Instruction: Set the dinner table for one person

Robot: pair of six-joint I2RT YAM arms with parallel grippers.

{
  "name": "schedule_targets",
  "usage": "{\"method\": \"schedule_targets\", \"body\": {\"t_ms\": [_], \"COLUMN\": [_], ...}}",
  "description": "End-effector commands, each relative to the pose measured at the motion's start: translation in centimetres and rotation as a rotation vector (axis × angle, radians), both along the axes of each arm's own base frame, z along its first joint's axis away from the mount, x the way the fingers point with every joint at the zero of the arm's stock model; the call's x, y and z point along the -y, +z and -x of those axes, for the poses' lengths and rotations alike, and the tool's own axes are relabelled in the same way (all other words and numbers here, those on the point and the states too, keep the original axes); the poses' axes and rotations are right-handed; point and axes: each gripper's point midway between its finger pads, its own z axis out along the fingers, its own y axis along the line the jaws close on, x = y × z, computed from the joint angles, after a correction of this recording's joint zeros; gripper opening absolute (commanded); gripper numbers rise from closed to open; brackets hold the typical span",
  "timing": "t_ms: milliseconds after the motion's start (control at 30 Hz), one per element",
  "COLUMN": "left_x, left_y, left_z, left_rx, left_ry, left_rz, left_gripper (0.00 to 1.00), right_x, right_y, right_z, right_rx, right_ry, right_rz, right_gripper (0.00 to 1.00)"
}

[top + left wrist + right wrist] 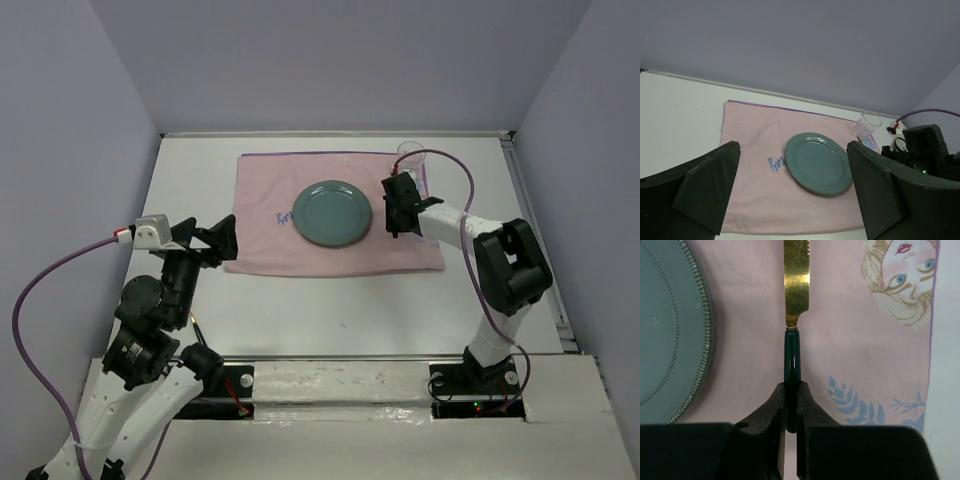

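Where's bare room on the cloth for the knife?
Bare pink cloth between plate and the cloth's right edge, under the knife in the right gripper; also left of plate, past the blue writing. Crowded: far right corner, by the glass.

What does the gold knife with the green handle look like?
The gold knife with the dark green handle has a shiny metal-looking blade with tiny teeth; its tip is out of view. The right hand pinches the slim glossy handle. The knife points straight away from the hand, over the pink printed cloth, right of the round teal plate, not touching it.
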Motion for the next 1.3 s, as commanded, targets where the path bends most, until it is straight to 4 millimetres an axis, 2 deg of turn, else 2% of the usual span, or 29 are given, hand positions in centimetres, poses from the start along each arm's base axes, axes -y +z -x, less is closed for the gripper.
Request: {"method": "schedule_targets", "body": {"t_ms": [0, 200, 300, 400, 433, 467, 500, 533, 567, 600, 633, 700, 733, 800, 867, 900, 933, 967, 1000, 1033, 1067, 1100, 1133, 1167, 1200, 1267], "left_x": [-0.5, -0.1, -0.3, -0.4, -0.4, -0.4, -0.5, -0.8, -0.9, -1.1, -1.6, -2.0, -2.3, -2.6, -2.6, -2.5, -2.3, -2.6, -2.7, -3.5, -3.4, -3.5, -3.3, -3.5, -4.1, -5.1], "left_y": [0.7, 0.0, -0.2, -0.4, -0.7, -0.9, -0.9, -1.2, -1.4, -1.7, -2.2, -2.6, -3.5, -5.0, -6.0, -6.3, -8.0, -8.5, -8.8, -10.2, -10.6, -10.1, -10.7, -10.9, -11.3, -13.0], "left_z": [-0.6, -1.3, -1.6, -1.8, -2.1, -2.2, -2.3, -2.5, -2.6, -2.7, -3.0, -3.2, -3.4, -3.7, -3.7, -3.6, -3.2, -3.1, -2.8, -2.2, -1.9, -1.8, -1.4, -1.3, -1.3, -1.2], "left_rx": [0.023, -0.002, -0.01, -0.016, -0.029, -0.035, -0.038, -0.051, -0.059, -0.068, -0.091, -0.115, -0.153, -0.229, -0.291, -0.317, -0.394, -0.424, -0.453, -0.521, -0.547, -0.547, -0.589, -0.615, -0.642, -0.731], "left_ry": [0.038, 0.036, 0.045, 0.057, 0.061, 0.067, 0.073, 0.094, 0.106, 0.121, 0.154, 0.187, 0.215, 0.255, 0.265, 0.263, 0.247, 0.256, 0.261, 0.281, 0.279, 0.284, 0.266, 0.275, 0.297, 0.354], "left_rz": [0.017, 0.001, -0.004, -0.006, -0.015, -0.018, -0.02, -0.022, -0.021, -0.022, -0.014, 0.002, 0.01, -0.002, 0.016, 0.023, 0.009, 0.028, 0.065, 0.062, 0.074, 0.108, 0.101, 0.102, 0.096, 0.081], "left_gripper": [0.99, 0.99, 0.99, 0.99, 0.99, 0.99, 0.99, 0.99, 0.99, 0.99, 0.99, 0.99, 0.99, 0.99, 0.99, 0.99, 0.99, 0.99, 0.99, 0.99, 0.99, 0.99, 0.99, 0.99, 0.99, 0.99], "right_x": [-1.9, -1.9, -1.4, -1.1, -1.2, -1.4, -1.6, -2.4, -3.9, -5.0, -7.6, -10.9, -13.6, -15.8, -17.0, -17.6, -17.7, -17.9, -17.2, -16.8, -16.5, -15.9, -15.2, -14.4, -13.9, -13.1], "right_y": [1.6, 0.2, 0.0, 1.1, 1.5, 2.9, 2.8, 4.5, 5.3, 7.3, 8.1, 10.3, 11.0, 11.8, 11.8, 11.0, 11.5, 11.4, 10.3, 11.4, 10.4, 11.7, 11.1, 12.5, 12.8, 13.3], "right_z": [-2.5, -2.7, -2.3, -1.9, -1.8, -1.8, -1.6, -1.5, -0.8, -0.6, 0.6, 1.5, 3.1, 4.4, 5.9, 7.3, 8.0, 8.9, 9.7, 10.3, 10.7, 11.3, 12.0, 12.6, 12.9, 13.7], "right_rx": [0.081, 0.055, 0.038, 0.045, 0.05, 0.077, 0.071, 0.104, 0.122, 0.171, 0.187, 0.251, 0.26, 0.278, 0.276, 0.259, 0.257, 0.248, 0.221, 0.237, 0.213, 0.239, 0.229, 0.262, 0.273, 0.282], "right_ry": [0.035, 0.021, -0.003, -0.007, -0.004, 0.001, 0.006, 0.031, 0.07, 0.096, 0.16, 0.231, 0.302, 0.341, 0.376, 0.402, 0.423, 0.442, 0.441, 0.448, 0.45, 0.46, 0.46, 0.463, 0.469, 0.481], "right_rz": [-0.064, -0.051, -0.041, -0.039, -0.048, -0.07, -0.08, -0.114, -0.125, -0.15, -0.172, -0.228, -0.262, -0.313, -0.348, -0.368, -0.393, -0.399, -0.389, -0.406, -0.396, -0.412, -0.404, -0.417, -0.41, -0.406], "right_gripper": [0.0, 0.01, 0.45, 0.64, 0.66, 0.66, 0.67, 0.67, 0.67, 0.66, 0.66, 0.66, 0.66, 0.66, 0.66, 0.66, 0.66, 0.66, 0.66, 0.66, 0.66, 0.66, 0.66, 0.66, 0.66, 0.66]}}
